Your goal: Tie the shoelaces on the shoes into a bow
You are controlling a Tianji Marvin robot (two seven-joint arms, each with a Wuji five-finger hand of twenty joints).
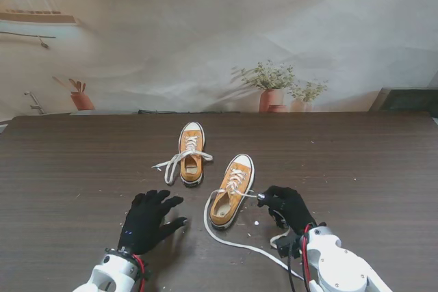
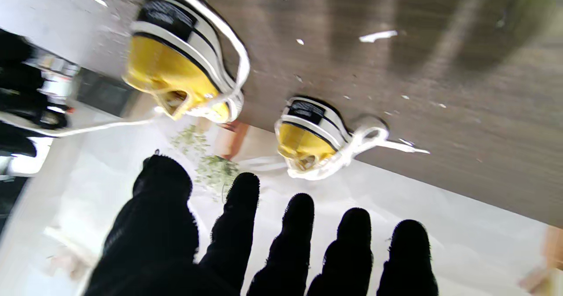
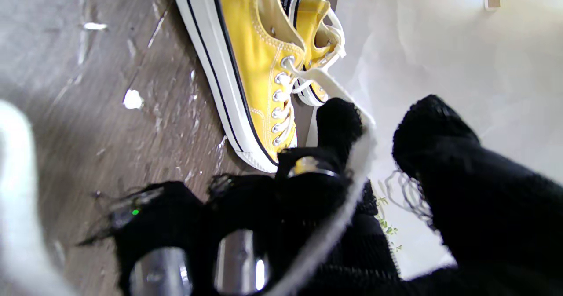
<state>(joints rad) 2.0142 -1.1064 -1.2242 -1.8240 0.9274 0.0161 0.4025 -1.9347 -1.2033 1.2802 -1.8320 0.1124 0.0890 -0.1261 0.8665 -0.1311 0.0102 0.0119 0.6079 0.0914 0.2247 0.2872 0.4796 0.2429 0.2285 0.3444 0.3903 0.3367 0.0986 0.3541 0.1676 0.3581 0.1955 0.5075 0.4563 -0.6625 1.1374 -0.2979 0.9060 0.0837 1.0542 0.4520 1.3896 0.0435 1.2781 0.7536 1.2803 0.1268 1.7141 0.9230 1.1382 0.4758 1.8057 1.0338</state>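
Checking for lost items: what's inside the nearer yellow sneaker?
The nearer yellow sneaker shows only its tan insole through the opening. The toe interior is covered by tongue and white laces, so unseen.

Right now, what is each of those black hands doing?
Left hand: open, fingers spread, holding nothing.
Right hand: shut on the near shoe's lace.

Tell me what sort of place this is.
Probably a staged test bench, not a real room: a dark wood table stands before a wrinkled printed backdrop showing potted plants, with two yellow shoes laid out for practice.
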